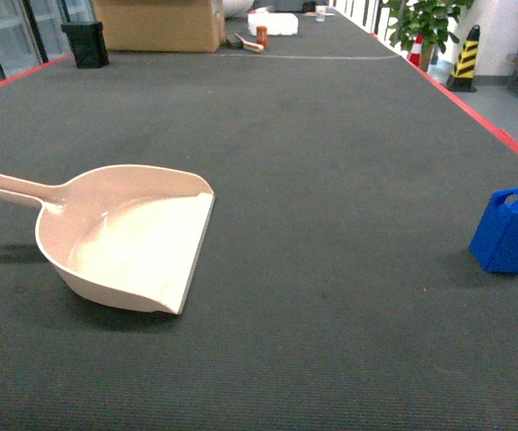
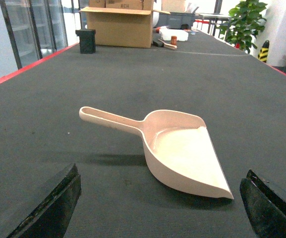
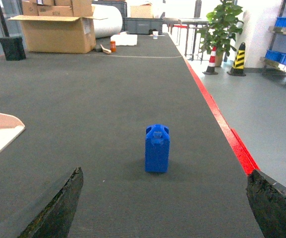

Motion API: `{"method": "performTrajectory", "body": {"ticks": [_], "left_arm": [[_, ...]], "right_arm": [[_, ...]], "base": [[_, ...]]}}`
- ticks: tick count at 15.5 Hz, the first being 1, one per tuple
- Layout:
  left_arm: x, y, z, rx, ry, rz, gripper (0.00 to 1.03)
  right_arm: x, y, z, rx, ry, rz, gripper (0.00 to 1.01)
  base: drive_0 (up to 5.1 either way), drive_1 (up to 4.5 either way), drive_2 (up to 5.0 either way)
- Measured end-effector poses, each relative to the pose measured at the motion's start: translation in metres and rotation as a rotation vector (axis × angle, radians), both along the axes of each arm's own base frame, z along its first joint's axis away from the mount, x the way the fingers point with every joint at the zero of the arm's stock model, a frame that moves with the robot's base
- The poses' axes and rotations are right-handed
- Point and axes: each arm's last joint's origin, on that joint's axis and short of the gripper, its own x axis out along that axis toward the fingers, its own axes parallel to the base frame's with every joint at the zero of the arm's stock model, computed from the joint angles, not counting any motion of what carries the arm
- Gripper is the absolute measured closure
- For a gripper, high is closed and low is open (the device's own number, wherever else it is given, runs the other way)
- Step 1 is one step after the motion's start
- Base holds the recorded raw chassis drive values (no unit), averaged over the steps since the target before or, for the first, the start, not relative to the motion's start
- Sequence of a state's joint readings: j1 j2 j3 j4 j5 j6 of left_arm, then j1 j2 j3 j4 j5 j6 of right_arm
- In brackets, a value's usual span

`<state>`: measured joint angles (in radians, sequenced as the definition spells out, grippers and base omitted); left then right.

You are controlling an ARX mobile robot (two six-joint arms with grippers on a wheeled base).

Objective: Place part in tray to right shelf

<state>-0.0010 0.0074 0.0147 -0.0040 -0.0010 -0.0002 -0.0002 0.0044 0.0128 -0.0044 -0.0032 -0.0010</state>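
Two task items lie well apart on a wide dark grey counter (image 1: 330,180) edged with a red strip. At the left of the head view sits the tray (image 1: 133,238), a pale beige-pink dustpan-shaped scoop; its long straight handle runs off toward the left edge and its flat open edge faces right. It holds nothing. The left wrist view looks down on the same tray (image 2: 180,151) from just behind it, with the left claw (image 2: 160,208) low in the picture: its two dark fingers (image 2: 51,206) stand far apart at the bottom corners, gripping nothing, and the tray lies ahead of them without contact.

Bare counter fills the middle of the head view. Far back on it stand a small black bin (image 1: 85,43), a large open cardboard box (image 1: 158,24), a white flat object and a small orange item whose kind I cannot tell.

At the right, close to the red edge, the part (image 1: 508,231) stands upright, a small bright-blue block with its lugs and notch on top. In the right wrist view the part (image 3: 157,148) is centred ahead of the right claw (image 3: 165,208), whose fingers are likewise spread wide at the bottom corners and hold nothing; the tray's flat edge just shows at the left border. Beyond the counter's right side stand a potted plant (image 3: 223,22) and striped traffic cones (image 3: 239,58)
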Motion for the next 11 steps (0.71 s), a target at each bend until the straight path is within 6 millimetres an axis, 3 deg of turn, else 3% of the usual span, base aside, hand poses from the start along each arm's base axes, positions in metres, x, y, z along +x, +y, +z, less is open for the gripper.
{"method": "performTrajectory", "body": {"ticks": [11], "left_arm": [[0.0,0.0,0.0,0.0,0.0,0.0,0.05]], "right_arm": [[0.0,0.0,0.0,0.0,0.0,0.0,0.03]], "base": [[0.0,0.0,0.0]]}}
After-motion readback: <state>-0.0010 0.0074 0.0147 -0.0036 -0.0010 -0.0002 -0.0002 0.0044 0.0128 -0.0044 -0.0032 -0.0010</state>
